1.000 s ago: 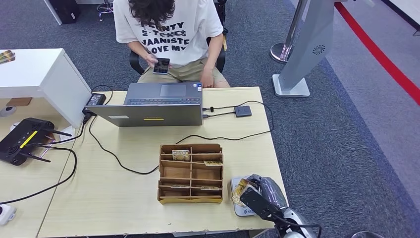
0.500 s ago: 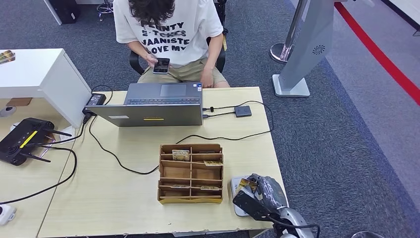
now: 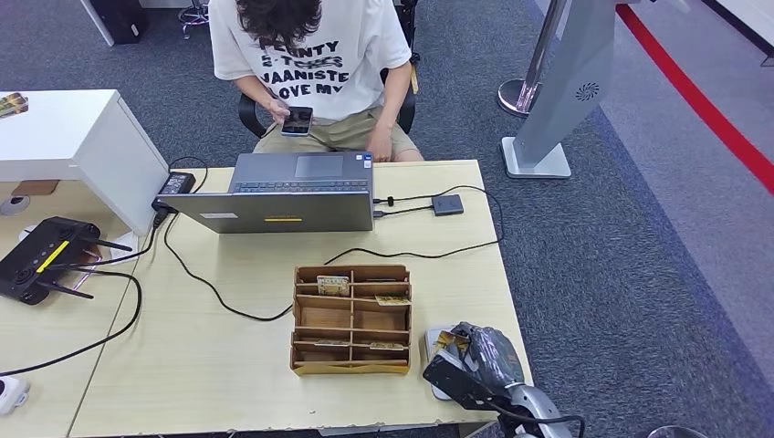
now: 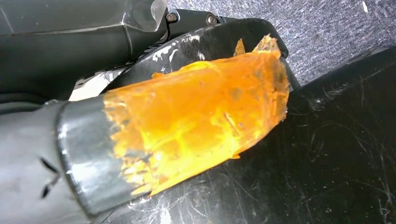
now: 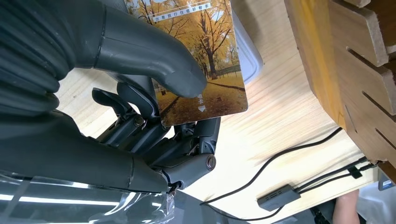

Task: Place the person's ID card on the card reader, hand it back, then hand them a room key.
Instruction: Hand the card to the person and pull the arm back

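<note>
One card (image 5: 198, 56) sits pinched in my right hand (image 3: 475, 360): my thumb presses on its printed face of yellow autumn trees, and my darker fingers (image 5: 140, 100) back it from behind. I hold it low over the card reader (image 3: 436, 345), the pale grey pad at the near right corner of the desk (image 3: 228, 365), just beside the wooden organizer (image 3: 350, 319); whether card and reader touch, I cannot tell. Several more cards stand in the organizer's compartments. Across the desk a person (image 3: 310, 55) sits behind an open laptop (image 3: 283, 196), holding a phone (image 3: 297, 119) in one hand. My left hand (image 4: 187, 126) shows up close as a grey cover wrapped in torn orange film against dark surfaces, and I cannot tell whether those fingers are clenched or released.
</note>
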`<action>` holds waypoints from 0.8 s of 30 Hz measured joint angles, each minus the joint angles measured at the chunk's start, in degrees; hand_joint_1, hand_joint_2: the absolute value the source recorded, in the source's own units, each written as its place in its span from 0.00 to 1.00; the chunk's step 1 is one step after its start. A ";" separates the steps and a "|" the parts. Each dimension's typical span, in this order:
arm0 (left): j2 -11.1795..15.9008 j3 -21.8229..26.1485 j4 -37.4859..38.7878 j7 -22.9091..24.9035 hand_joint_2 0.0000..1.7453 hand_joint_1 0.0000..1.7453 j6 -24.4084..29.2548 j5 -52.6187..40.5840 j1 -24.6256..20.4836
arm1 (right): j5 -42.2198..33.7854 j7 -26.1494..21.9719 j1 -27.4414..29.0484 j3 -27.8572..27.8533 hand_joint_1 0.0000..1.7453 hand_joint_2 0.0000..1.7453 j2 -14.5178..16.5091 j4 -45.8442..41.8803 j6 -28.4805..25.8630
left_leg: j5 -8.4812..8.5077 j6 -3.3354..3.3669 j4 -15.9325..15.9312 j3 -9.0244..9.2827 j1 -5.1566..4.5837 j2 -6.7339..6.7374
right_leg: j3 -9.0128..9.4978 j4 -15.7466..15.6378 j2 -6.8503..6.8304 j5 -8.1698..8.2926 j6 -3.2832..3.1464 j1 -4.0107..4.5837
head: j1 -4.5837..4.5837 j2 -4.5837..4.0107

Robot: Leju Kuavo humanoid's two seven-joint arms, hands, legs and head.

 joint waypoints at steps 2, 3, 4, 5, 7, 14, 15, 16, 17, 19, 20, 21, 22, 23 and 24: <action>0.00 -0.03 0.00 0.00 0.00 0.00 -0.01 0.00 -0.01 | 0.00 0.04 0.00 0.10 1.00 1.00 0.02 0.04 -0.03 | 0.00 0.00 0.00 0.01 0.00 0.00 | 0.01 0.00 0.00 0.00 0.00 0.00 | 0.01 0.00; 0.00 -0.04 0.00 0.00 0.00 0.00 -0.02 0.00 -0.01 | 0.00 0.08 0.00 0.13 1.00 1.00 0.02 0.04 -0.05 | 0.00 0.00 0.00 0.01 0.00 0.00 | 0.01 0.00 0.00 0.00 0.00 0.00 | 0.00 0.00; 0.00 -0.04 0.00 0.00 0.00 0.00 -0.02 0.00 -0.01 | 0.00 0.15 0.00 0.15 1.00 1.00 0.02 0.04 -0.07 | 0.00 0.00 0.00 0.01 0.00 0.00 | 0.01 0.00 0.00 0.00 0.00 0.00 | 0.00 0.00; 0.00 -0.05 0.00 0.00 0.00 0.00 -0.02 0.00 -0.01 | 0.00 0.20 0.01 0.16 1.00 1.00 0.02 0.04 -0.09 | 0.00 0.00 0.00 0.01 0.00 0.00 | 0.01 0.00 0.00 0.00 0.00 0.00 | 0.00 0.00; 0.00 -0.07 0.00 0.00 0.00 0.00 -0.02 0.00 -0.02 | -0.01 0.32 0.01 0.22 1.00 1.00 0.02 0.04 -0.11 | 0.00 0.00 0.00 0.02 0.00 0.00 | 0.02 0.00 0.00 0.00 0.00 0.00 | 0.00 0.00; 0.01 -0.37 0.00 0.02 0.00 0.00 -0.02 -0.04 -0.06 | -0.08 0.62 0.04 0.49 1.00 1.00 0.04 0.07 -0.30 | 0.00 0.00 0.00 0.05 0.00 0.00 | 0.05 -0.01 0.00 0.00 0.00 0.00 | -0.01 0.00; 0.01 -0.41 0.00 0.02 0.00 0.00 -0.02 -0.04 -0.07 | -0.09 0.65 0.04 0.52 1.00 1.00 0.04 0.07 -0.32 | 0.00 0.00 0.00 0.06 0.00 0.00 | 0.06 -0.01 0.00 0.00 0.00 0.00 | -0.01 0.00; 0.02 -0.43 0.00 0.02 0.00 0.00 -0.02 -0.04 -0.08 | -0.09 0.68 0.04 0.56 1.00 1.00 0.04 0.07 -0.35 | 0.00 0.00 0.00 0.07 0.00 0.00 | 0.06 -0.01 0.00 0.00 0.00 0.00 | -0.01 0.00; 0.02 -0.44 0.00 0.02 0.00 0.00 -0.02 -0.04 -0.09 | -0.09 0.72 0.05 0.59 1.00 1.00 0.04 0.07 -0.39 | 0.00 0.00 0.00 0.07 0.00 0.00 | 0.07 -0.01 0.00 0.00 0.00 0.00 | -0.01 0.00; 0.02 -0.45 0.00 0.02 0.00 0.00 -0.02 -0.04 -0.12 | -0.14 0.77 0.06 0.62 1.00 1.00 0.04 0.07 -0.55 | 0.00 0.00 0.00 0.08 0.00 0.00 | 0.07 -0.01 0.00 0.00 0.00 0.00 | -0.01 0.00; 0.02 -0.45 0.00 0.02 0.00 0.00 -0.02 -0.04 -0.14 | -0.16 0.78 0.07 0.63 1.00 1.00 0.04 0.07 -0.68 | 0.00 0.00 0.00 0.08 0.00 0.00 | 0.08 -0.01 0.00 0.00 0.00 0.00 | -0.01 0.00; 0.01 -0.45 0.00 0.02 0.00 0.00 -0.02 -0.04 -0.15 | -0.18 0.79 0.09 0.63 1.00 1.00 0.04 0.07 -0.81 | 0.00 0.00 0.00 0.08 0.00 0.00 | 0.08 -0.01 0.00 0.00 0.00 0.00 | -0.01 0.00; 0.01 -0.45 0.00 0.02 0.00 0.00 -0.02 -0.04 -0.16 | -0.19 0.82 0.12 0.64 1.00 1.00 0.04 0.07 -0.95 | 0.00 0.00 0.00 0.08 0.00 0.00 | 0.08 -0.01 0.00 0.00 0.00 0.00 | 0.00 0.00; 0.00 -0.46 0.00 0.02 0.00 0.00 -0.02 -0.04 -0.18 | -0.20 0.86 0.15 0.64 1.00 1.00 0.03 0.06 -1.04 | 0.00 0.00 0.00 0.09 0.00 0.00 | 0.08 -0.01 0.00 0.00 0.00 0.00 | 0.00 0.00; 0.00 -0.46 0.00 0.02 0.00 0.00 -0.02 -0.04 -0.19 | -0.21 0.90 0.19 0.64 1.00 1.00 0.03 0.05 -1.11 | 0.00 0.00 0.00 0.09 0.00 0.00 | 0.08 -0.01 0.00 0.00 0.00 0.00 | 0.00 0.00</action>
